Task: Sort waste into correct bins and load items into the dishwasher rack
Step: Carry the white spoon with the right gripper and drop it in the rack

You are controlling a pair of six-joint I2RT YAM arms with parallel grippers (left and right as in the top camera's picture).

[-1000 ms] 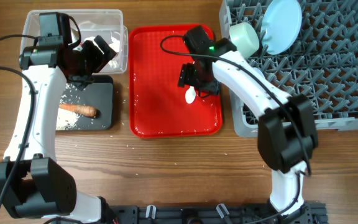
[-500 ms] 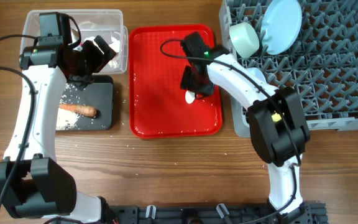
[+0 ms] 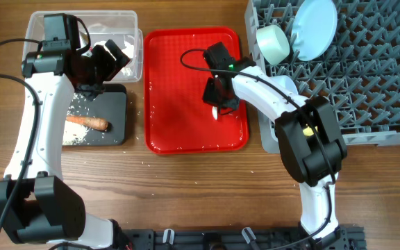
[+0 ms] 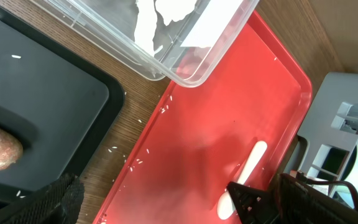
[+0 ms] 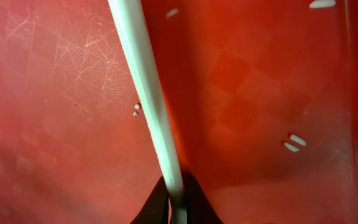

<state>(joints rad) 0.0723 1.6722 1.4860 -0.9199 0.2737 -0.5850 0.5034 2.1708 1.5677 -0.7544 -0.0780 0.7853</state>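
A white plastic spoon (image 5: pixel 148 99) lies on the red tray (image 3: pixel 179 83), and my right gripper (image 5: pixel 178 202) is shut on its handle. From overhead the right gripper (image 3: pixel 218 103) covers most of the spoon (image 3: pixel 215 112); only a white tip shows. My left gripper (image 3: pixel 105 61) hangs open and empty over the edge between the clear bin (image 3: pixel 132 66) and the black bin (image 3: pixel 117 132). The clear bin holds white tissue (image 3: pixel 106 29). An orange-brown stick (image 3: pixel 89 123) and rice grains (image 3: pixel 75 135) lie in the black bin. The left wrist view shows the spoon (image 4: pixel 248 168) in the right gripper's fingers.
The grey dishwasher rack (image 3: pixel 367 97) stands at the right, with a pale blue plate (image 3: pixel 314 28) and a bowl (image 3: pixel 273 43) in its far left corner. A few rice grains (image 5: pixel 294 142) lie on the tray. The right arm's forearm crosses the rack's left edge.
My right gripper has closed on the spoon's handle and now hides most of the spoon from above. The left arm has not moved.
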